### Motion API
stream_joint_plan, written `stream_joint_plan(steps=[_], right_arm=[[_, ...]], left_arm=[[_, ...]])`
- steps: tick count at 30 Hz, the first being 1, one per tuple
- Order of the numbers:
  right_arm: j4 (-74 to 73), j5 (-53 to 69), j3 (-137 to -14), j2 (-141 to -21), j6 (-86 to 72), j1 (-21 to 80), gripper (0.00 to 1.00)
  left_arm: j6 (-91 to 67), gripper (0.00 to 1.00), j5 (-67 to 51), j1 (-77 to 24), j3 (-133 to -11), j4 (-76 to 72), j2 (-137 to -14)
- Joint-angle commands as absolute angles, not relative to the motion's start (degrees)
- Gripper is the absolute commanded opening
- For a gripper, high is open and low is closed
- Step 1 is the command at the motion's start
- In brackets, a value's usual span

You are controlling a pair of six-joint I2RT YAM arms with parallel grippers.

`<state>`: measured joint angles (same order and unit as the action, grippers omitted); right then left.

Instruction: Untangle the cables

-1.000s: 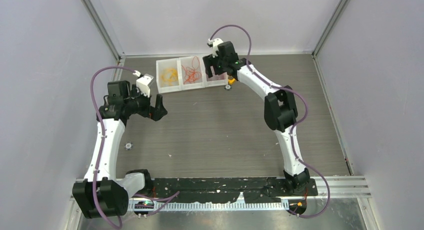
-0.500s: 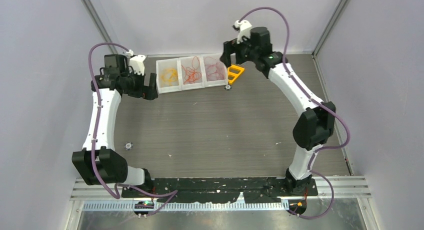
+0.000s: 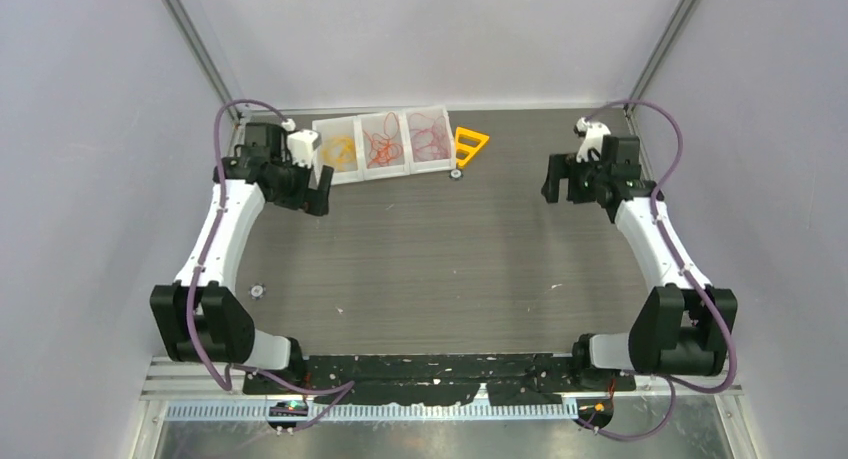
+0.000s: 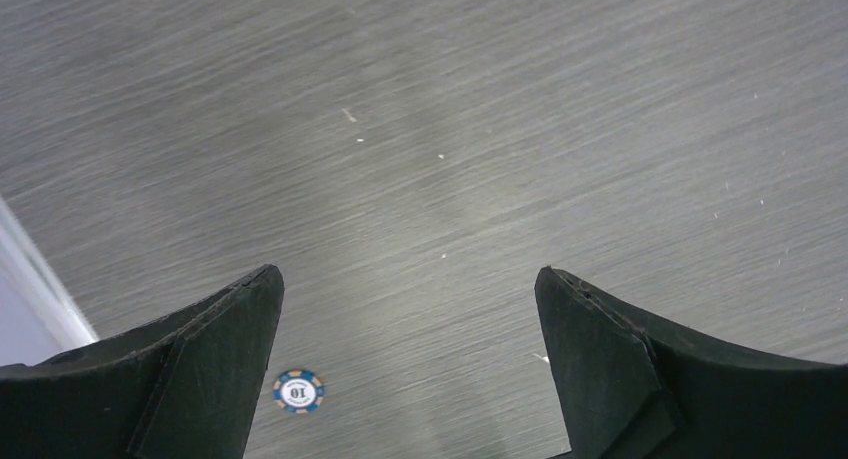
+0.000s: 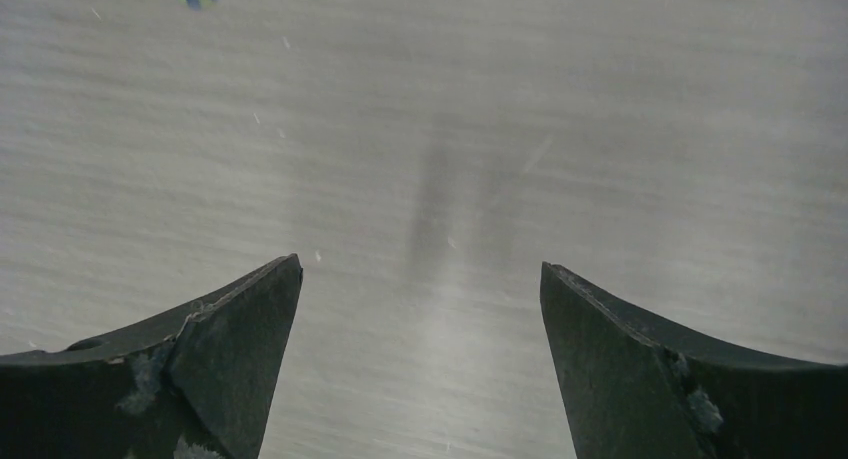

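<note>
Overhead first: the cables (image 3: 381, 147) lie in a white three-compartment tray (image 3: 361, 125) at 12 o'clock on the table (image 3: 440, 249), with yellow strands in the left cell, orange-red in the middle and red in the right. The tray's long axis runs roughly 9 to 3 o'clock, and an orange triangle (image 3: 470, 145) sits just beside its 3 o'clock end. The left tool (image 3: 320, 191) hangs just off the tray's near-left corner, so the strands lie toward 2 o'clock from it. The right tool (image 3: 558, 184) is well apart, with the tray between 9 and 10 o'clock from it. The left arm is clearly the nearer, and any further reach would suit it.

From the left wrist, the left tool (image 4: 407, 274) is spread wide and empty over bare table, with a small chip (image 4: 299, 390) near its left finger.

From the right wrist, the right tool (image 5: 420, 267) is likewise released and carries nothing. Neither wrist view shows a strand.
</note>
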<state>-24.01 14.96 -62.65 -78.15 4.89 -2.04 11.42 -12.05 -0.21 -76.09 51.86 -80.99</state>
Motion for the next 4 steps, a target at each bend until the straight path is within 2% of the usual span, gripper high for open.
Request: stream_joint_plan(steps=[1,4], right_arm=[[-22.9,14.5,-55.9,-70.9,8.8,-3.1,0.95],[-23.4,14.1,-53.6,-68.2,9.2,-3.2,0.95]], left_arm=[[10.1,0.99,-9.5,-3.8,-74.2,47.3,-81.3],[10.0,0.99,-8.9,-5.0,-73.8,46.5,-80.8]])
